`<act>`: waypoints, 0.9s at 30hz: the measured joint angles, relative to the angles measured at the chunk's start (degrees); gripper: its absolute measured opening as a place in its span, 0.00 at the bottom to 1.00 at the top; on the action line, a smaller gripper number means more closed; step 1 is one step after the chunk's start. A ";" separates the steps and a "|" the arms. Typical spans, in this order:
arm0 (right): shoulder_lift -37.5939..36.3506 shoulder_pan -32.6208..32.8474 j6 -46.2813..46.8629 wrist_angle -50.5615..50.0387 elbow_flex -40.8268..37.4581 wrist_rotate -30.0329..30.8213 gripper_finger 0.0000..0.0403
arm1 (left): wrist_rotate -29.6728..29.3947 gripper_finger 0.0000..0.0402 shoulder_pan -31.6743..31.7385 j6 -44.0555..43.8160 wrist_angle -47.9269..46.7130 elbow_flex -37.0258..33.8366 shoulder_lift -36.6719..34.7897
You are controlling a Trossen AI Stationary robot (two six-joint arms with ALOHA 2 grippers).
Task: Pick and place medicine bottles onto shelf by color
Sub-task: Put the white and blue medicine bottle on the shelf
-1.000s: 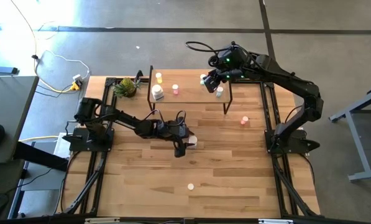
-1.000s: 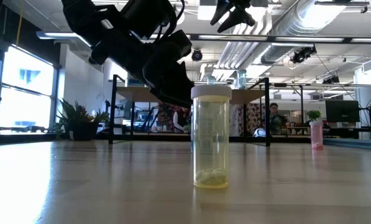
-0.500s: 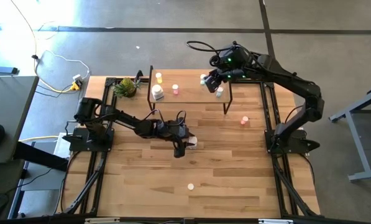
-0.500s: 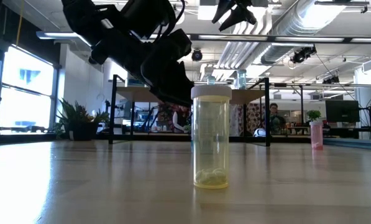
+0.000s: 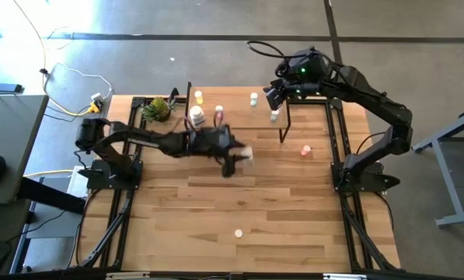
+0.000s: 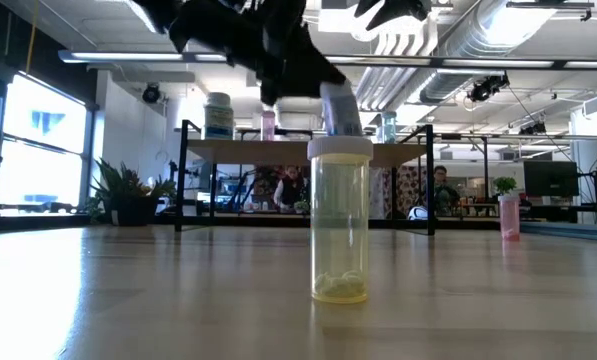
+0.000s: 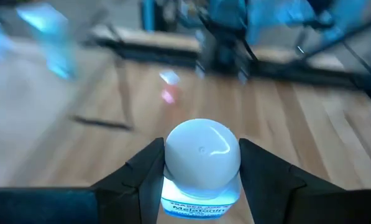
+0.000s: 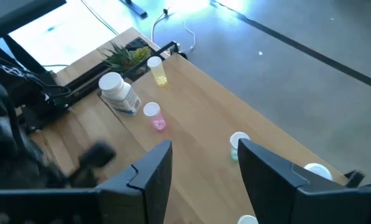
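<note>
Near the shelf [image 5: 239,109], left gripper [image 7: 202,180] is clamped on a white bottle [image 7: 202,163], raised off the table. Right gripper [image 8: 201,162] hovers above the shelf, jaws apart and empty. Risk: careless placement could topple bottles already standing there.

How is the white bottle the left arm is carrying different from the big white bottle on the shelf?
The carried white bottle is clamped in the left gripper and lifted off the table; the big white bottle stands free on the shelf. In the high view the carried one looks tilted over, while the shelf one stands upright. Both have white caps and labels.
</note>
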 joint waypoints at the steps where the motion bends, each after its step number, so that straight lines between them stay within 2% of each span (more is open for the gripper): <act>1: -0.09 -0.03 0.00 -0.14 0.00 0.05 0.43 | -0.46 0.42 0.95 0.43 -0.58 0.85 -0.87; 9: -0.12 -0.02 -1.04 0.02 0.00 0.17 0.43 | -4.76 0.42 10.48 5.49 -5.96 8.68 -4.95; 16: -0.33 -0.03 -2.94 0.09 0.00 0.17 0.43 | -7.34 0.42 19.29 9.32 -12.83 15.36 -4.77; 22: -0.37 -0.99 -3.04 -0.32 0.00 0.29 0.43 | -7.43 0.42 25.09 3.74 -18.31 16.55 -4.46; 27: -0.37 -2.48 0.04 -0.79 0.00 0.99 0.43 | -7.47 0.42 26.81 -5.07 -22.60 16.55 -4.03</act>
